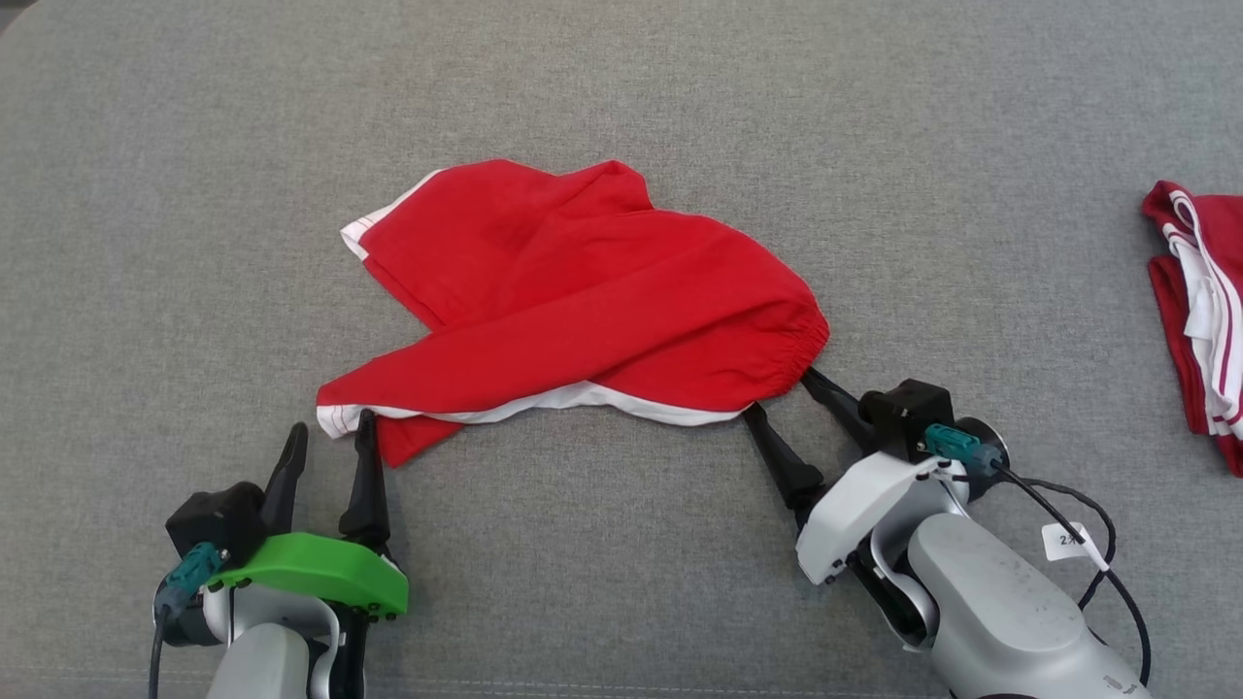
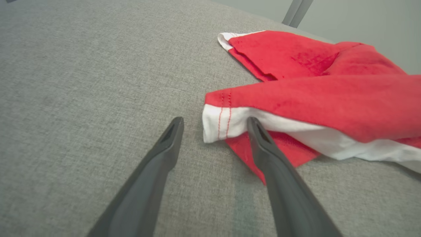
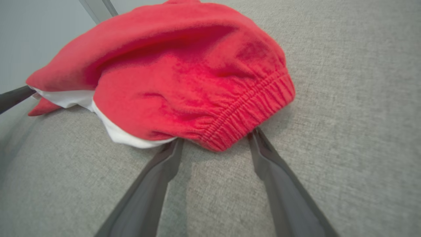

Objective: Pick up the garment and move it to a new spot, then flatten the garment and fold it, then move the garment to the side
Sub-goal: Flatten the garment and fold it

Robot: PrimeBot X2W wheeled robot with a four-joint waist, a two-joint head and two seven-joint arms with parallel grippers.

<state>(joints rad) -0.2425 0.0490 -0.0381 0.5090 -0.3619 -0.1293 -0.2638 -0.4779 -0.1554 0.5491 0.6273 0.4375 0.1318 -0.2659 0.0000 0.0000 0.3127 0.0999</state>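
Head view: the garment [image 1: 573, 301], red shorts with white trim, lies crumpled on the grey surface [image 1: 621, 78], just beyond both sets of fingers. The left gripper [image 1: 332, 421] is spread open; its inner fingertip touches the white hem [image 1: 335, 417] corner at the garment's near left end, and the outer one stands on bare cloth beside it. The right gripper [image 1: 780, 391] is also spread, with both tips at the gathered waistband [image 1: 801, 349] at the right end. Well off to the right of that gripper sits a pile [image 1: 1199, 311] of red and white clothes.

Left wrist view: the fingers are released and hold nothing. The hem corner lies between the tips, nearer the right-hand one, which rests against it over a red flap. The rest of the garment runs away up and to the right of the fingers.

Right wrist view: the jaws stand wide with the waistband's end just ahead of them, both tips at its edge or slightly under it. Nothing is pinched.

Progress, as I judge it: the garment is neither flat nor folded, and no grip is made. Whether it has been moved to its new spot I cannot tell. Grasping both ends, spreading, folding and setting it aside all remain.
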